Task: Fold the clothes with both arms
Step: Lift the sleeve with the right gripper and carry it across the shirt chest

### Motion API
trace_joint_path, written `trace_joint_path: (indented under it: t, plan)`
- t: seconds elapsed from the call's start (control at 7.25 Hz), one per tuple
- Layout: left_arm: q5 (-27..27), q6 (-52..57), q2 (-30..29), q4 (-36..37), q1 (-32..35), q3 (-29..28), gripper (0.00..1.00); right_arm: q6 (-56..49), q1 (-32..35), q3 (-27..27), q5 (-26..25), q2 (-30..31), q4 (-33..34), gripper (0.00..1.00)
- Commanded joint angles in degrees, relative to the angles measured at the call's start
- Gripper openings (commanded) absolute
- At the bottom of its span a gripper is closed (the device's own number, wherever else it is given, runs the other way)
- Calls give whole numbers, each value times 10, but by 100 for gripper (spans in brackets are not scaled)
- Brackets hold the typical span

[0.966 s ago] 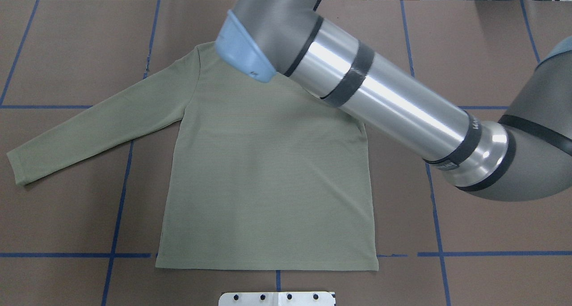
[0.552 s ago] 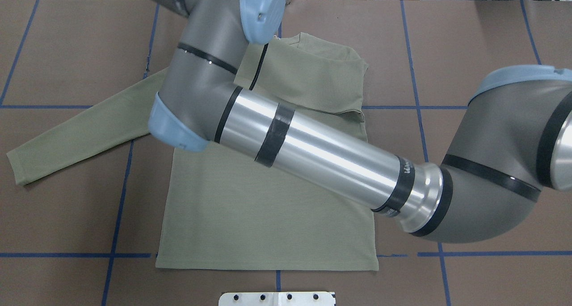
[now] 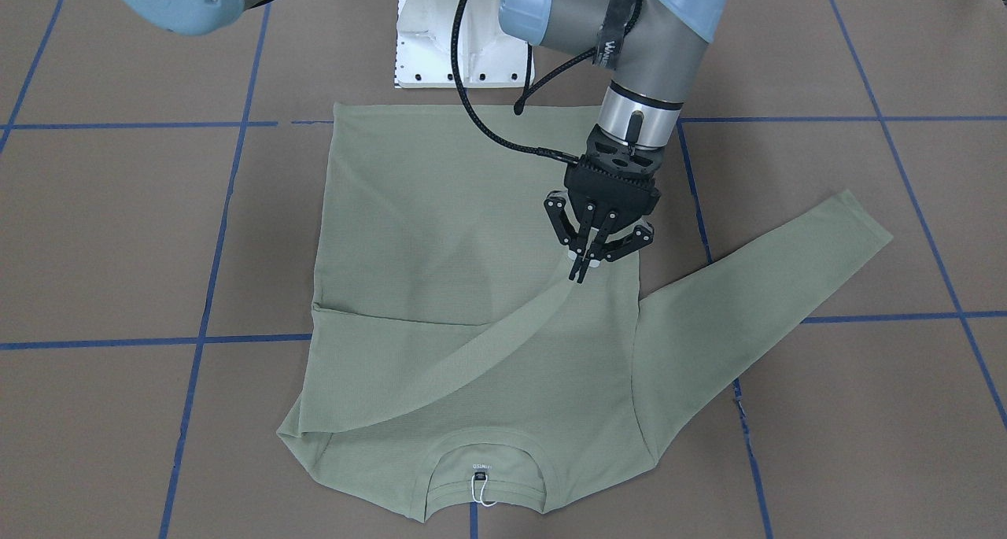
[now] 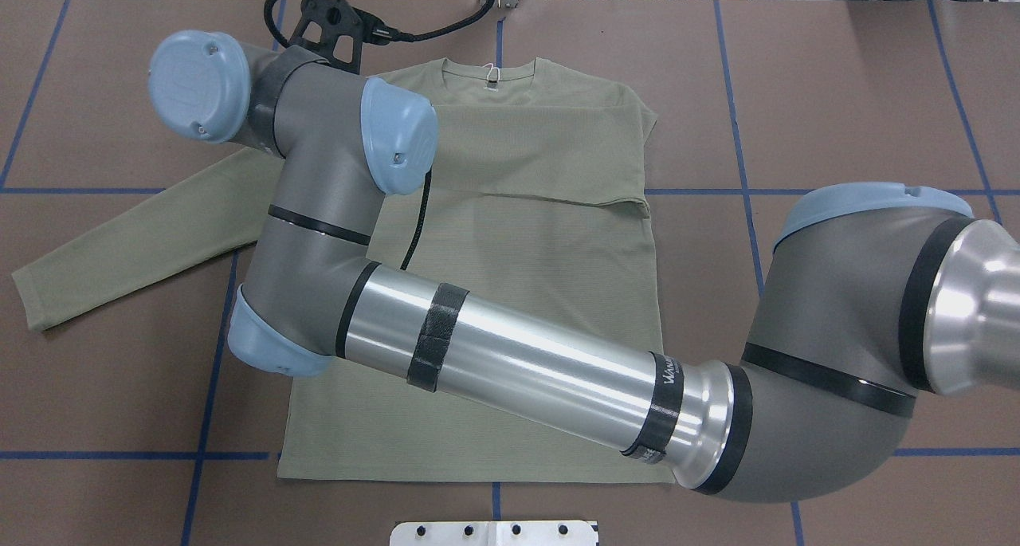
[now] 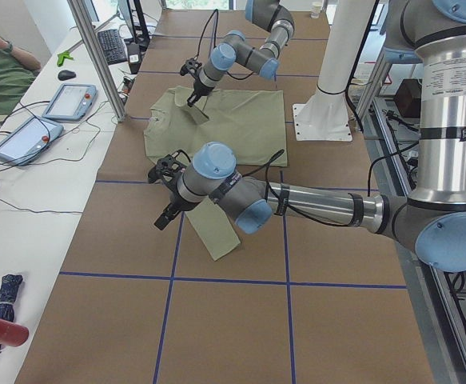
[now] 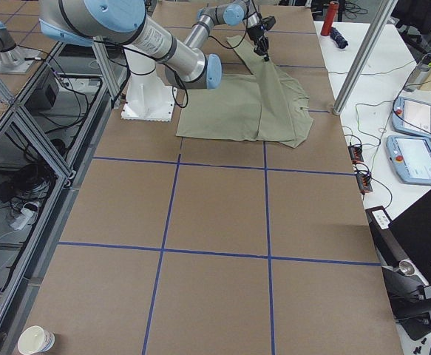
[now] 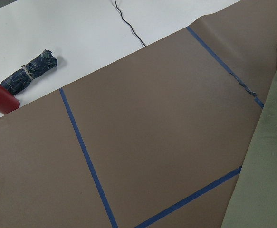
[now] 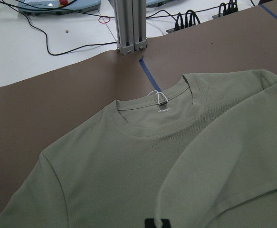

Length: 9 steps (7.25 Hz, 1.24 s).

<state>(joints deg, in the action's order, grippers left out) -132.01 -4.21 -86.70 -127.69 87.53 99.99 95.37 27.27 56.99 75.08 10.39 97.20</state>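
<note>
The pale green shirt (image 3: 440, 208) lies flat, hem toward the robot and neck tag (image 3: 480, 484) on the far side. My right arm (image 4: 518, 363) reaches across it from the right. Its gripper (image 3: 584, 271) is shut on the cuff of the right sleeve (image 3: 472, 350), which runs diagonally over the body, slightly raised. In the overhead view the wrist hides that gripper. The left sleeve (image 4: 135, 243) lies stretched out flat. My left gripper (image 5: 163, 218) hangs near that sleeve and shows only from the side, so I cannot tell its state.
The white pedestal base (image 3: 464, 43) stands just behind the hem. Blue tape lines cross the brown table cover (image 4: 837, 92). Beyond the far edge are an aluminium post (image 8: 131, 23), cables, control pendants (image 5: 65, 100) and a seated person (image 5: 1, 72). A folded umbrella (image 7: 29, 73) lies far left.
In the overhead view the right arm has swung leftward across the shirt, from over the neck to over its left shoulder. The folded right sleeve now shows. Body and left sleeve stayed put.
</note>
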Motion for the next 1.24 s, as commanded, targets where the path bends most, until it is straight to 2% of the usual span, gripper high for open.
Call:
trace_joint_path:
  t: [0.0, 0.14, 0.28, 0.41, 0.55, 0.83, 0.97, 1.1]
  plan:
    - [0, 0, 0, 0, 0, 0, 100, 15, -1, -14, -2, -5, -17, 33]
    - [0, 0, 0, 0, -1, -1, 100, -3, 0, -20, -2, -5, -18, 99]
    - [1, 0, 0, 0, 0, -1, 100, -15, 10, -21, 12, -10, -21, 100]
    - [2, -1, 0, 0, -1, -1, 100, -23, 31, -21, 55, -17, -20, 100]
    - [4, -7, -3, 0, -2, -2, 100, -46, 63, -21, 111, -23, -18, 100]
    - [4, -49, -29, -4, -4, -21, 100, -160, 149, -14, 242, -11, -11, 100]
    - [7, -53, -20, -69, -5, -19, 100, -232, 187, 13, 295, 5, 21, 100]
    - [4, -82, -24, -107, -29, -31, 100, -309, 224, 79, 346, 50, 53, 100]
